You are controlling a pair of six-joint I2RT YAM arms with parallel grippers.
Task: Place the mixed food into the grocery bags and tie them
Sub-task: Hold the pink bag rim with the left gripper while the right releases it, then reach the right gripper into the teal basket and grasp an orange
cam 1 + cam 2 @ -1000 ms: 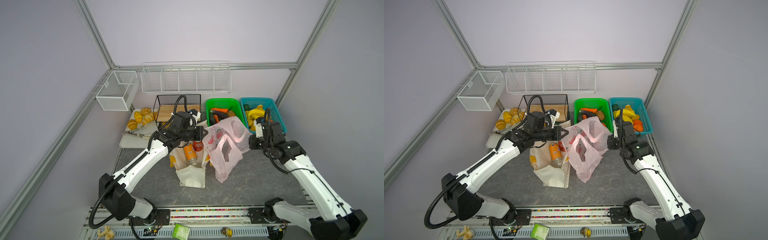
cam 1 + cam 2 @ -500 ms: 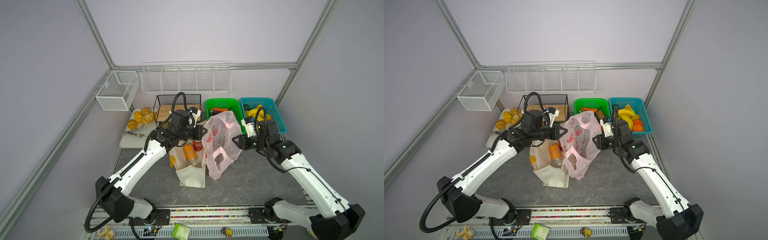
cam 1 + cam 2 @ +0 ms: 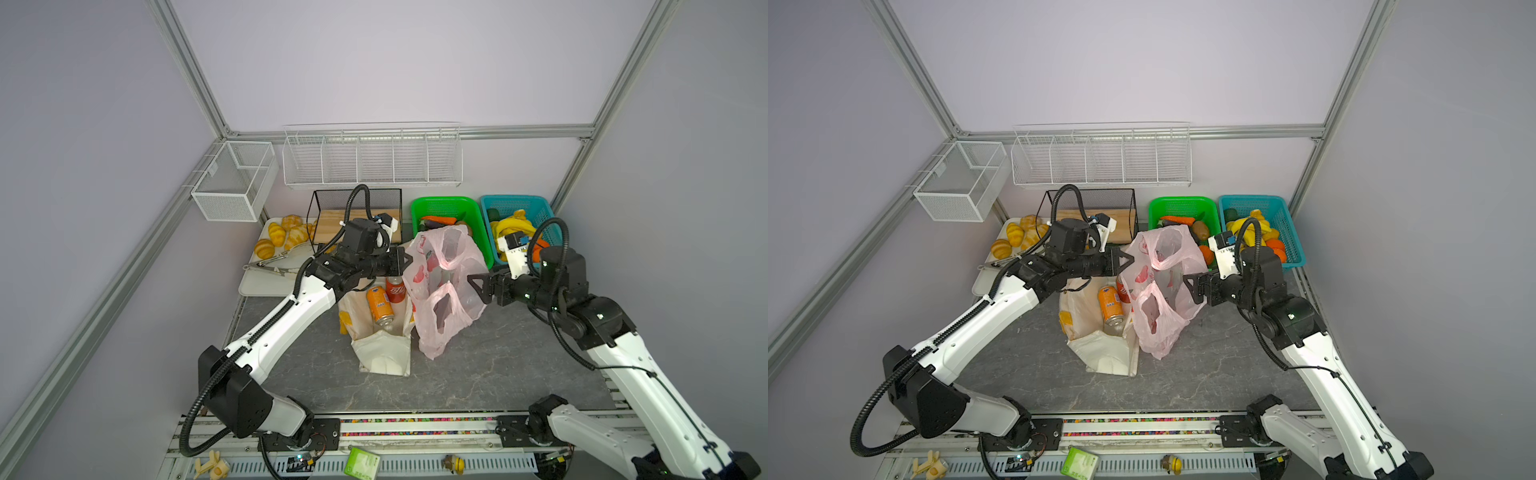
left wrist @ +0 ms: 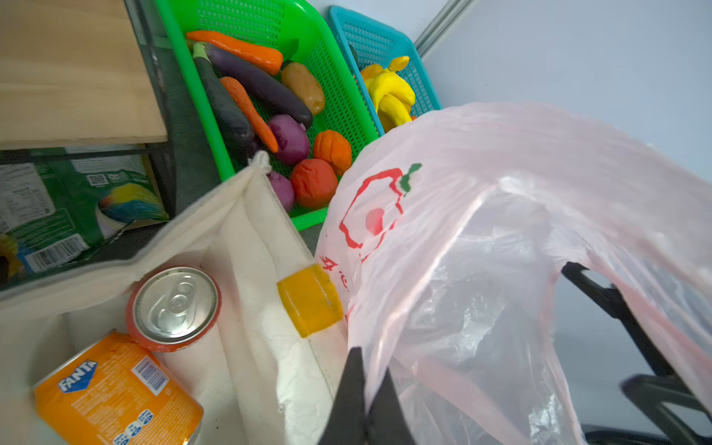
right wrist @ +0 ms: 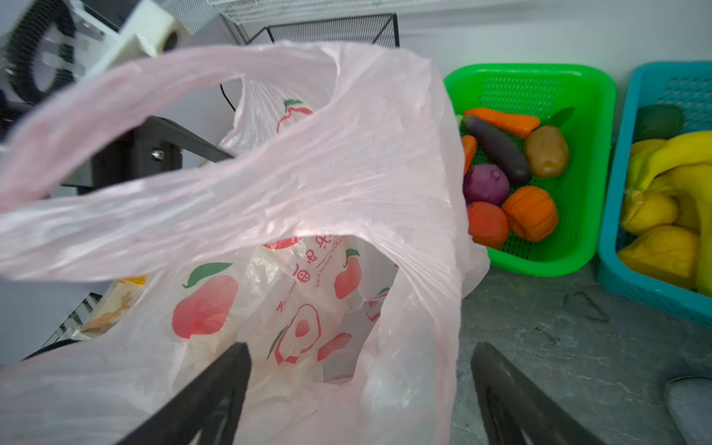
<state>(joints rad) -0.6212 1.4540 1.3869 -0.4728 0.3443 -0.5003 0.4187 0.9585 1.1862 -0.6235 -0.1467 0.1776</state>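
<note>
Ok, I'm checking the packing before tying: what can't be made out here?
- pink bag contents: right wrist view, crumpled printed film hides them.
- canvas tote bottom: both top views, orange soda can and red cola can cover it.
- blue basket fruit: both top views, right arm partly hides it.

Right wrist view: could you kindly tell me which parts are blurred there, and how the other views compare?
Right wrist view: the near handle of the pink plastic bag is smeared, the green basket sharp. Left wrist view: orange soda can crisp, the bag partly soft. Both top views: evenly lit, sharp.
</note>
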